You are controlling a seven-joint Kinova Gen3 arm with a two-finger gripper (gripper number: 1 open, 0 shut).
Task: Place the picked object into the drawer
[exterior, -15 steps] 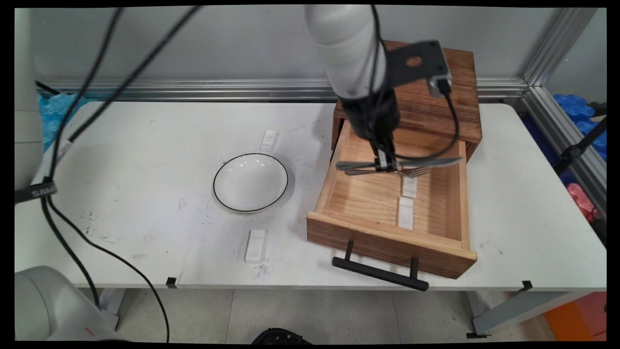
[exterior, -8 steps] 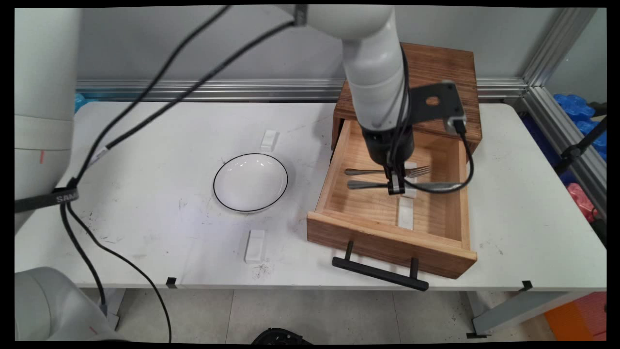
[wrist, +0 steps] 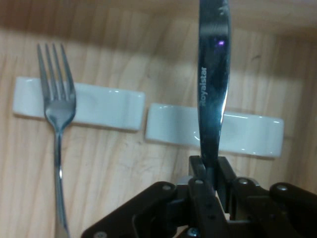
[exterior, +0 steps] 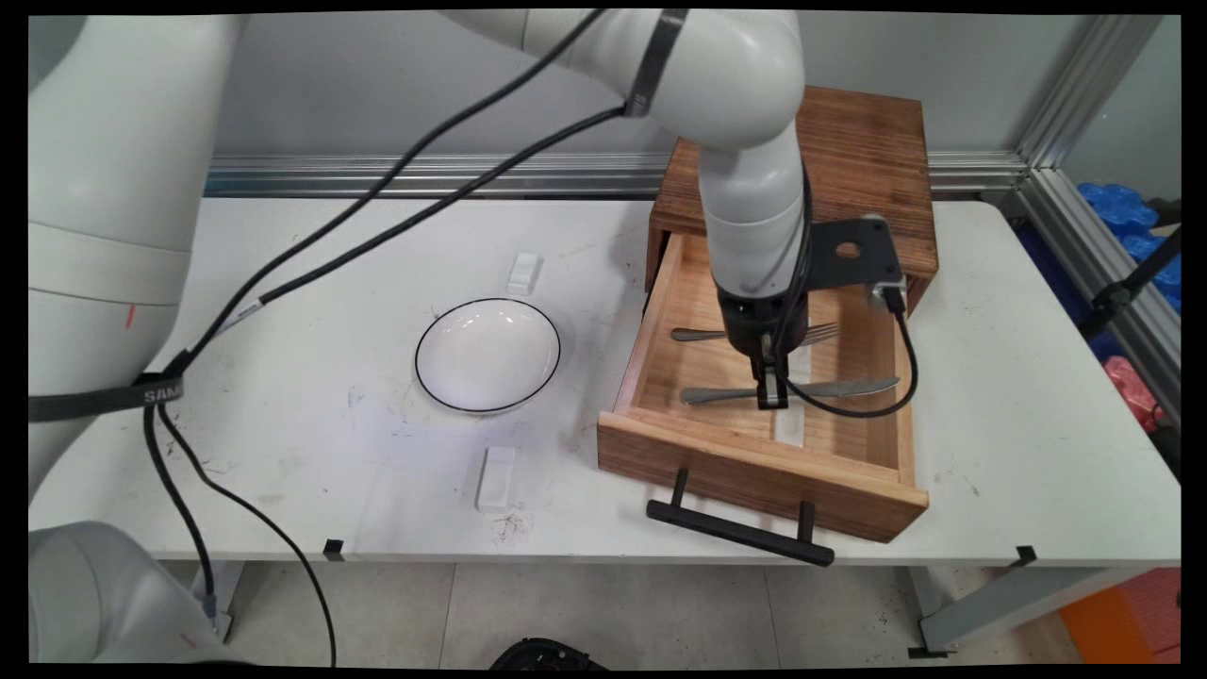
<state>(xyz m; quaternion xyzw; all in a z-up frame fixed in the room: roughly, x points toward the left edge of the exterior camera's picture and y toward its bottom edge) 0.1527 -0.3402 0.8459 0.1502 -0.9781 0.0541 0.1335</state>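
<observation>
Inside drawer: gripper-clamped knife.

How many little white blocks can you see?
4. Two white blocks lie on the table: one behind the bowl, one in front. Two lie in the drawer: one under the fork, one beneath the gripped knife.

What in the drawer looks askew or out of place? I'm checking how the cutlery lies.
Nothing stands out. The fork lies with its tines across one white rest. The gripper is shut on the knife, held level above the second rest in the open drawer.
</observation>
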